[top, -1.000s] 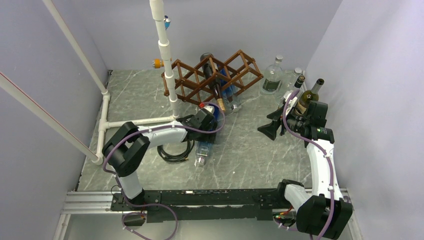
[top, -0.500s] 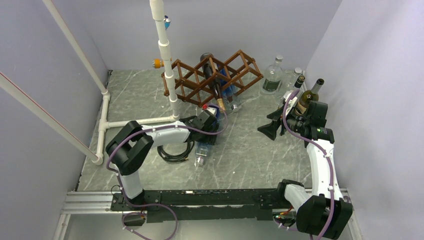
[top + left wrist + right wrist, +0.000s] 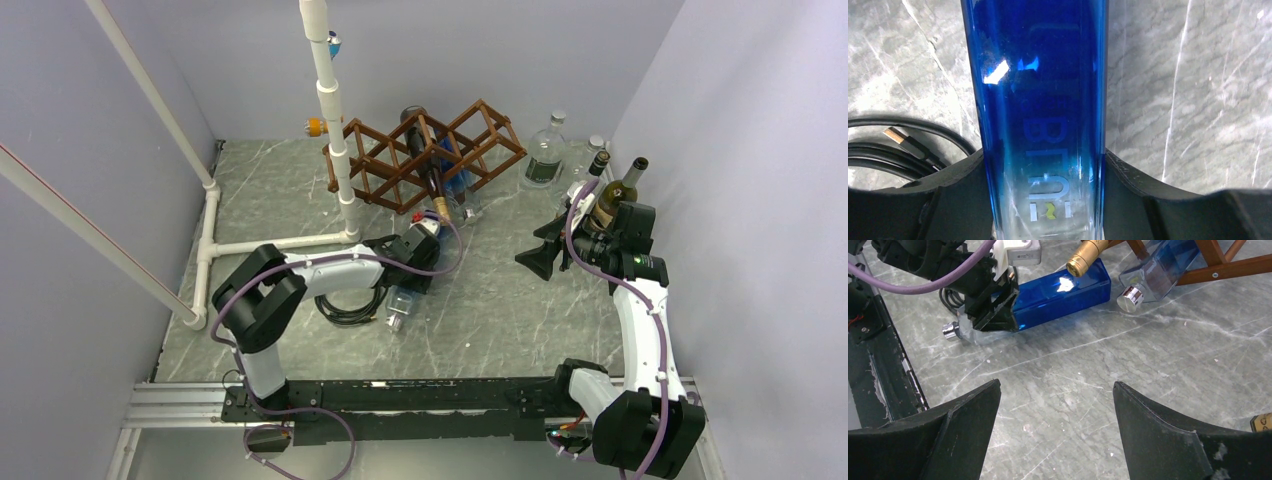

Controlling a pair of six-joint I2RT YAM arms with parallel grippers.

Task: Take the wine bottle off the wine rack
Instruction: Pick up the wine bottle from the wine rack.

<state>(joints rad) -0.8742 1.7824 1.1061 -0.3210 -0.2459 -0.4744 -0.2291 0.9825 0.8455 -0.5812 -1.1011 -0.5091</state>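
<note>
A blue square glass bottle lies on the marble table in front of the dark wooden wine rack. My left gripper is shut on it, one finger against each side of the blue glass; the right wrist view also shows the bottle with its silver cap toward the rail. A dark wine bottle with a gold foil top sits in the rack, beside a clear-blue bottle with a silver cap. My right gripper hangs open and empty above bare table.
A white PVC pipe frame stands left of the rack. A coiled black cable lies by the left arm. Several upright bottles stand at the back right by the wall. The black base rail runs along the near edge.
My left wrist has shifted a little right and nearer, with the blue bottle in its grip; the bottle's cap end moved slightly. The right arm has not moved.
</note>
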